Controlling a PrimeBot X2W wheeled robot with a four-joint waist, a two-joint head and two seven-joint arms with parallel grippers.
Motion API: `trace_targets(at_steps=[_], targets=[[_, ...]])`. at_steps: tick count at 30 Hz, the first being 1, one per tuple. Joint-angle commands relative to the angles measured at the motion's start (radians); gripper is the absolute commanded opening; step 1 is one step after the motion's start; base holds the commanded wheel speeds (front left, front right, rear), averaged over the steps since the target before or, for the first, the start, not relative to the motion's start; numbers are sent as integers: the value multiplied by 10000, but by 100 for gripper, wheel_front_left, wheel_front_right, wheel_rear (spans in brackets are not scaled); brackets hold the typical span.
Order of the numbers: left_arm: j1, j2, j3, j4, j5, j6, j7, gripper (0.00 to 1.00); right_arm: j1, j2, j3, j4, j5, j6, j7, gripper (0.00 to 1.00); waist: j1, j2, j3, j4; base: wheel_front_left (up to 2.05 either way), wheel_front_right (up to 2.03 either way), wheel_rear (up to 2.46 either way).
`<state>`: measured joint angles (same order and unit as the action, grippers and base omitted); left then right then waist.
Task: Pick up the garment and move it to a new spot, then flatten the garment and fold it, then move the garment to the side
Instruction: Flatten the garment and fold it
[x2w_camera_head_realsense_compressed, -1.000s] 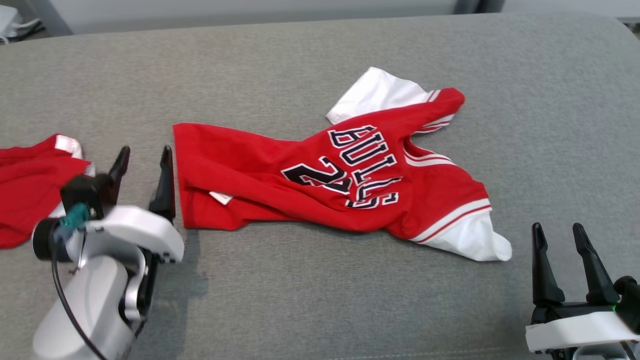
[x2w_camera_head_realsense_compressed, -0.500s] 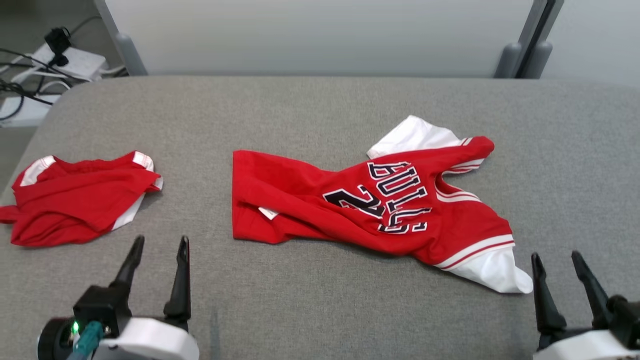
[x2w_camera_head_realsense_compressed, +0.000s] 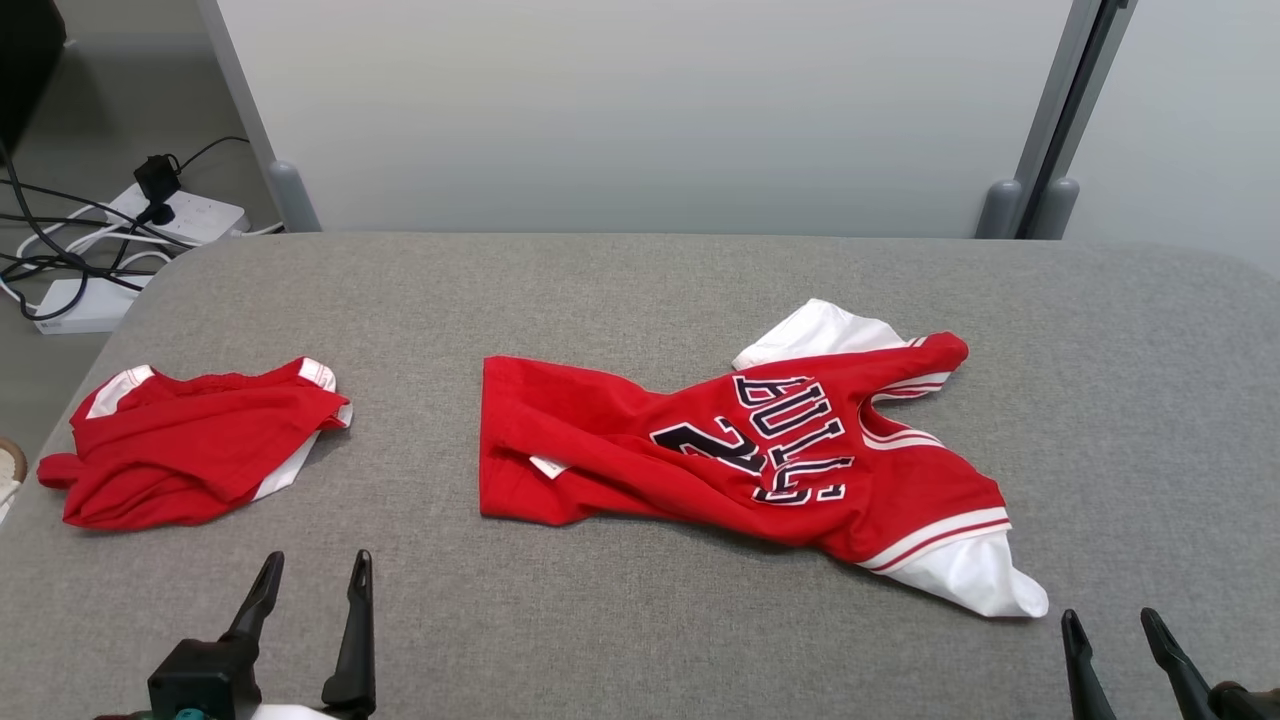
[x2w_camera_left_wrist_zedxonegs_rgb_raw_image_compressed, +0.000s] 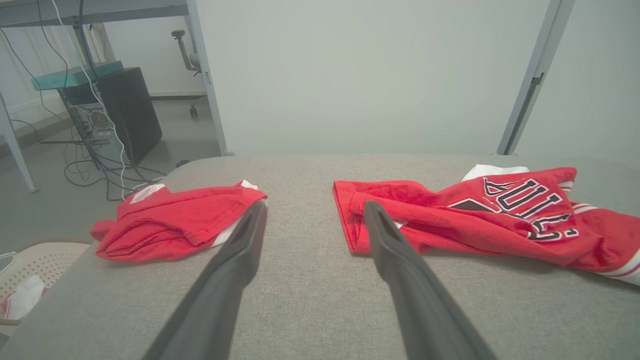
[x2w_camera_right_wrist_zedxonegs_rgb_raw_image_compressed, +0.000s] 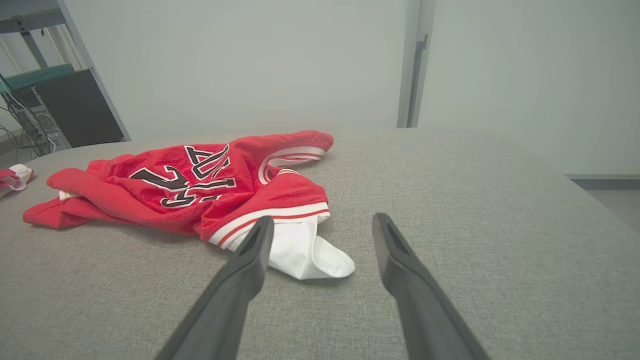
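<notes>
- Jersey (x2w_camera_head_realsense_compressed: 740, 460): crumpled at frame centre on the grey pad (x2w_camera_head_realsense_compressed: 640, 290), lettering up, not yet flattened.
- My left claw (x2w_camera_head_realsense_compressed: 316, 565), lower left, and right claw (x2w_camera_head_realsense_compressed: 1110, 620), lower right: fingers apart, empty, clear of cloth, likely staged to take both ends.
- Second red garment (x2w_camera_head_realsense_compressed: 190, 450), left side: bunched; type unreadable.
- Cut off: both claw bodies, below bottom edge; upper white sleeve partly tucked under.

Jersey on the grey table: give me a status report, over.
Left end effector open, empty. Right end effector open, empty. Jersey crumpled at centre, unfolded, ungripped. Second red garment lies apart at left; nothing blocking.
</notes>
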<state>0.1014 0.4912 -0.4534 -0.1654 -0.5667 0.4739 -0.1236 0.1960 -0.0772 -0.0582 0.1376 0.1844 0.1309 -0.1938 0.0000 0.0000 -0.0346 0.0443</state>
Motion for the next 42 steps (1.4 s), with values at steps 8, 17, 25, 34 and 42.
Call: trace_targets(at_steps=[8,17,25,34,42], targets=[[-196,306,452,-294,-155,131,57,100,-178,-177,253,-368,56,-2,52,100,0,0,-51,-31,0,0,0],[-288,262,318,-259,-187,96,154,100,-249,-156,263,-350,65,-2,29,100,0,0,-16,-16,0,0,0],[-703,211,154,-138,-341,-169,438,100,-331,-312,158,-180,29,-2,202,100,0,0,199,-115,0,0,0],[-2514,-190,-332,898,-750,-1411,990,100,-1072,-1045,101,554,-147,-2,444,100,0,0,1466,-377,0,0,0],[-4383,-632,-599,2391,-965,-2404,1329,100,-2339,-1475,700,1448,-351,-2,349,100,0,0,2636,-565,0,0,0]])
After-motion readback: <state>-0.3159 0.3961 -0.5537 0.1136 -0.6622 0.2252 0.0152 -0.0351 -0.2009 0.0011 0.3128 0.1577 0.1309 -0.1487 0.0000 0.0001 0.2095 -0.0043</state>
